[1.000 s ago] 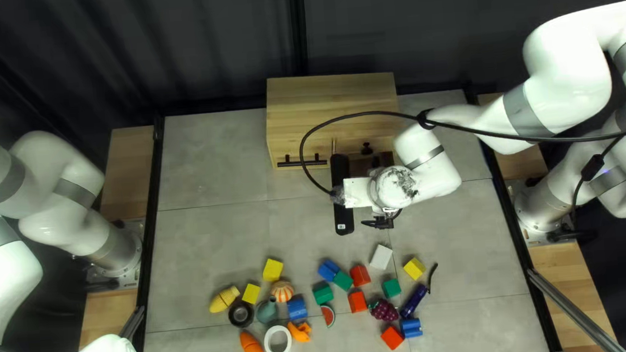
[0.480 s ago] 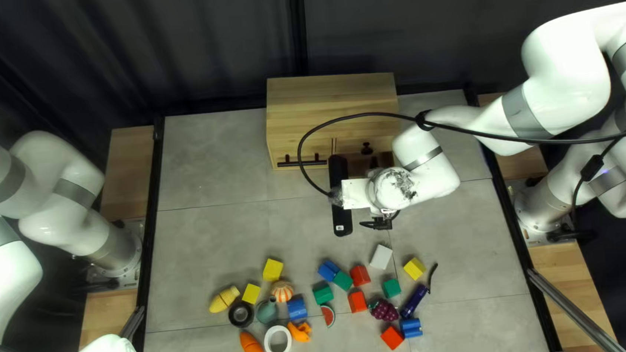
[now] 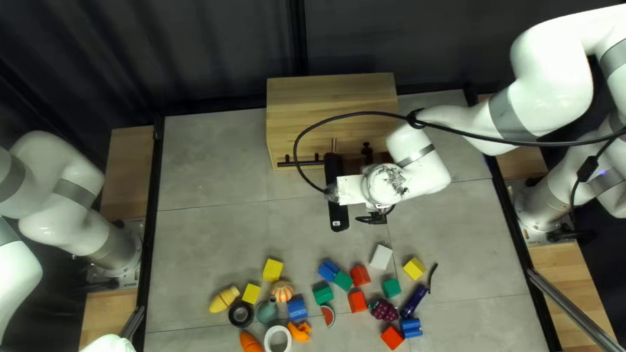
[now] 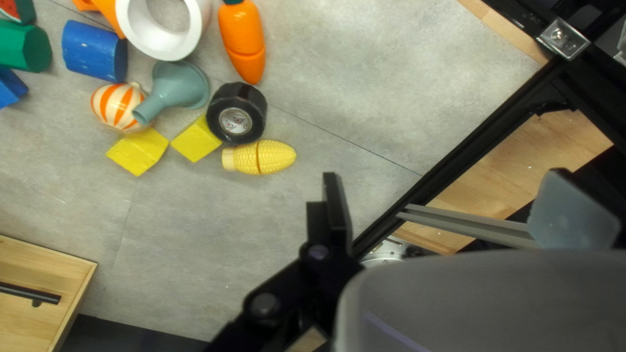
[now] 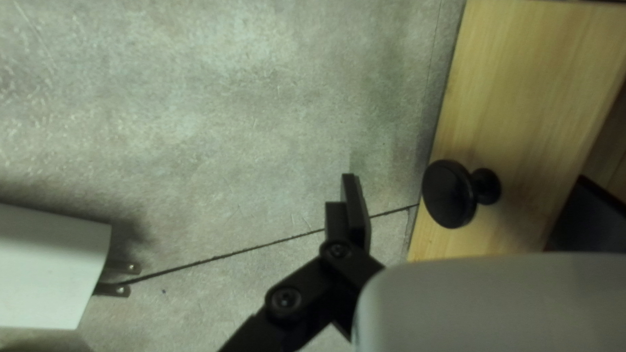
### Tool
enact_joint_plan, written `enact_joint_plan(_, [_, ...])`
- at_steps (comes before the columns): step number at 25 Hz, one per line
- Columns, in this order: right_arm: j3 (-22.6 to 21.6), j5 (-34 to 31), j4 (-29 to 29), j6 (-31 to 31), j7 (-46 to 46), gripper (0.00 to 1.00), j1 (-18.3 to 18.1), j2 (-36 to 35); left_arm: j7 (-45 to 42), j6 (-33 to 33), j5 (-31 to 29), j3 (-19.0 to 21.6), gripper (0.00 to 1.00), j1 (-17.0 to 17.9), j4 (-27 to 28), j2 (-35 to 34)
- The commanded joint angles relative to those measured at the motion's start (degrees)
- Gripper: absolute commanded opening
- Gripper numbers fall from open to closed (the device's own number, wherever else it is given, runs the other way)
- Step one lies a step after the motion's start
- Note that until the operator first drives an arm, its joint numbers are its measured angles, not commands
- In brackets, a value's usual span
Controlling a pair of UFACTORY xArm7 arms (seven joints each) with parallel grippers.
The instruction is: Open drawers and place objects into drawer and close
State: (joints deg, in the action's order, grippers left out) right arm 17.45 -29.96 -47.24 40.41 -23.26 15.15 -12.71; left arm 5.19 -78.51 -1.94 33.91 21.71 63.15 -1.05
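The wooden drawer cabinet (image 3: 331, 107) stands at the table's far middle. It has a bar handle (image 3: 301, 162) on the left and a round black knob (image 3: 367, 149) on the right. My right gripper (image 3: 372, 219) hovers open just in front of the knob drawer. In the right wrist view the knob (image 5: 452, 200) sits on the drawer front (image 5: 513, 107), close beside my one visible finger (image 5: 353, 210) and untouched. A dark gap shows behind that front. Toys lie near the front edge, among them a corn cob (image 4: 259, 157) and a carrot (image 4: 242, 39). My left gripper (image 4: 450, 215) is open and empty.
Several coloured blocks and toy foods (image 3: 350, 290) are scattered across the near half of the table. A black tape roll (image 4: 236, 113) and a white ring (image 3: 277, 341) lie among them. A black frame rail (image 4: 469, 146) borders the table beside my left gripper.
My right arm has shifted a little to the left and toward the cabinet. The left arm and the toys have not moved.
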Motion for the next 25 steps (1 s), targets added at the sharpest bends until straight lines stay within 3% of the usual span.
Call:
enact_joint_plan(1, [-0.16, 0.48, 0.22, 0.21, -0.34, 1.0, 0.14, 0.65, 0.0, 0.0, 0.0, 0.0, 1.0, 0.0, 0.0, 0.0])
enact_joint_plan(25, [-0.98, 2.06, -0.01, 0.96, -2.18, 1.0, 1.0, 1.26, 0.0, 0.0, 0.0, 0.0, 1.0, 0.0, 0.0, 0.0])
